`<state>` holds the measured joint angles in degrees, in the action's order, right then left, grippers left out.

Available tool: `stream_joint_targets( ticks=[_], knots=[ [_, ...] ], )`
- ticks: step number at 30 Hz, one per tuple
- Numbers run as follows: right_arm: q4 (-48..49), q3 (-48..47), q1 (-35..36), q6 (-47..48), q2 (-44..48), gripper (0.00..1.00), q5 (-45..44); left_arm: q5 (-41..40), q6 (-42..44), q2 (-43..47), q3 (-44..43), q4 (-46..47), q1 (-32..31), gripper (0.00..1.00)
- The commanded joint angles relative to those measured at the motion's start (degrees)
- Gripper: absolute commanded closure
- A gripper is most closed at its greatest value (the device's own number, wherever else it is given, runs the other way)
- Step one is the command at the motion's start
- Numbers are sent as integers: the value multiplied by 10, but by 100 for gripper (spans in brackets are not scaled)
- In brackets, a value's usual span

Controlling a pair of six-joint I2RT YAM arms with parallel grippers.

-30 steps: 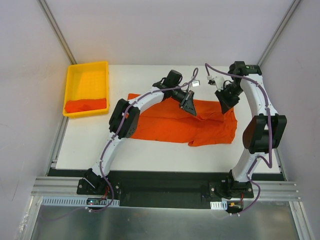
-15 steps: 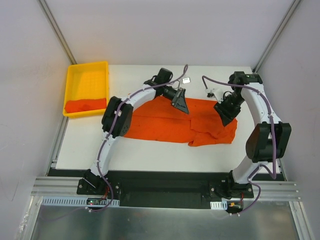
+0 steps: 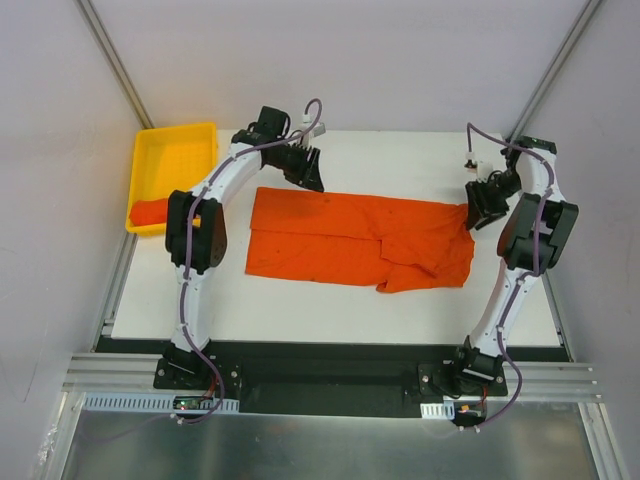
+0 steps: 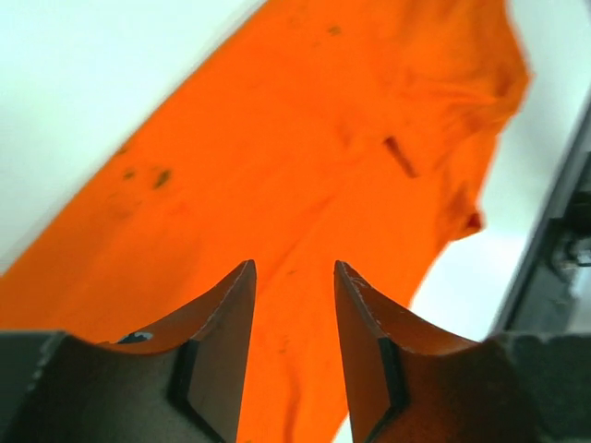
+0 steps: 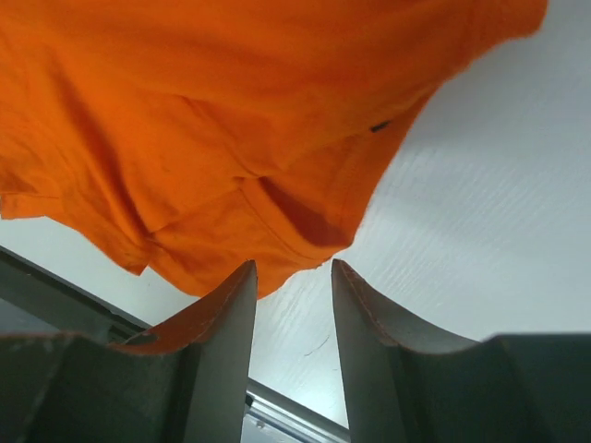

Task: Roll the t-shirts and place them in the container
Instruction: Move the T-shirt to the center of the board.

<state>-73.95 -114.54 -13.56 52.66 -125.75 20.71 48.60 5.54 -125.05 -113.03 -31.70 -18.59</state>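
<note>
An orange t-shirt (image 3: 350, 238) lies folded into a long flat strip across the white table, with a rumpled sleeve end at the right. It fills the left wrist view (image 4: 305, 157) and shows in the right wrist view (image 5: 203, 129). My left gripper (image 3: 308, 172) is open and empty above the strip's far left corner. My right gripper (image 3: 482, 208) is open and empty by the strip's far right corner, over bare table. A second orange t-shirt (image 3: 150, 211) lies bunched in the yellow tray.
The yellow plastic tray (image 3: 178, 160) stands at the table's far left corner. The table (image 3: 330, 300) has its black front edge near the arm bases. Grey walls with metal posts close in the back and sides.
Both arms have swung outward off the shirt: the left gripper to the far left corner, the right gripper to the far right edge. The strip now lies uncovered.
</note>
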Motion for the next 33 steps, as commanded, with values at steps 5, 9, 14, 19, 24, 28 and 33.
stream_joint_targets(
  ticks=[5,9,14,19,24,28,33],
  knots=[
    [-74,-36,-18,-52,-55,56,47,-157,133,-37,-13,-91,31,69],
    [-71,-55,-18,-48,-85,56,32,-179,153,-46,7,-100,35,71],
    [-55,-60,-18,-61,-110,60,13,-220,174,-69,0,-101,35,72],
    [-57,-92,-17,-78,-141,60,-9,-277,171,-110,-33,-104,37,68],
    [-33,-85,-19,-97,-152,54,-91,-317,148,-121,-37,-104,43,56],
    [-6,-60,-17,-100,-139,54,-167,-319,130,-128,-46,-102,49,51],
    [4,-96,-6,-93,-158,54,-203,-322,127,-156,-99,-107,52,48]
  ],
)
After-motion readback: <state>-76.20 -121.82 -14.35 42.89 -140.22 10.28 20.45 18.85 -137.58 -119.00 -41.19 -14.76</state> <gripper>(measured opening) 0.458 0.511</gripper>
